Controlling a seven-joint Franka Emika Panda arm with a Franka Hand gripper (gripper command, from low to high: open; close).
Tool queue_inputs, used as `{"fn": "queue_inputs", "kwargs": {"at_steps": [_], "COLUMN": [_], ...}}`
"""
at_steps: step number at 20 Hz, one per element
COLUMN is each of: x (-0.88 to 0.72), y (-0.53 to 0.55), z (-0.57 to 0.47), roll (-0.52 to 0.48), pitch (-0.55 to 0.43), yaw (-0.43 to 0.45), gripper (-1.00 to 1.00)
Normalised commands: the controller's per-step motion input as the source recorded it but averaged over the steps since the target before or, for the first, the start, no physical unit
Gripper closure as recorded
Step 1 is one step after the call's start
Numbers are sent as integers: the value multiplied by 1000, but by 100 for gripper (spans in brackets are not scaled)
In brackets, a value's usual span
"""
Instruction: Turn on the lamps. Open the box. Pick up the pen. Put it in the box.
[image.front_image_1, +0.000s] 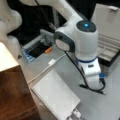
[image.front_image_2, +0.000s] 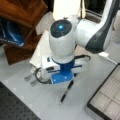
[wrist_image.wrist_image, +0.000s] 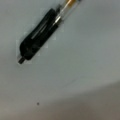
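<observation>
The pen (image.front_image_2: 66, 93) lies flat on the grey table, thin and black. My gripper (image.front_image_2: 63, 80) hangs just above its upper end and its fingers are hidden under the hand. In the wrist view the pen (wrist_image.wrist_image: 38, 38) lies at the upper left, with a paler amber band at its top end, and no fingers show. The box (image.front_image_1: 107, 51) stands open at a front view's right, lid (image.front_image_1: 106, 20) raised, pale compartments bare. Its corner (image.front_image_2: 106, 98) also shows, right of the pen. A lamp (image.front_image_2: 66, 10) glows bright, as does a lamp (image.front_image_1: 6, 56).
A white flat slab (image.front_image_1: 56, 97) lies left of the arm, with a white cable (image.front_image_1: 47, 66) beside it. A dark tray with blue inside (image.front_image_1: 35, 50) sits behind. Brown wooden furniture (image.front_image_1: 15, 95) fills the left. A black perforated mat (image.front_image_2: 12, 107) covers a lower corner.
</observation>
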Motion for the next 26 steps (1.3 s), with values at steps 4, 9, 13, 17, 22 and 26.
{"fn": "queue_inputs", "kwargs": {"at_steps": [4, 9, 13, 17, 22, 26], "x": [328, 306, 321, 298, 246, 202], "y": [113, 59, -29, -16, 40, 79], "z": [-132, -134, -170, -164, -101, -1], "roll": [-111, -76, -108, -111, -100, -112], "pitch": [13, 63, 76, 50, 25, 1], "yaw": [252, 250, 220, 206, 206, 194], "gripper": [-100, -100, -100, -100, -100, -100]}}
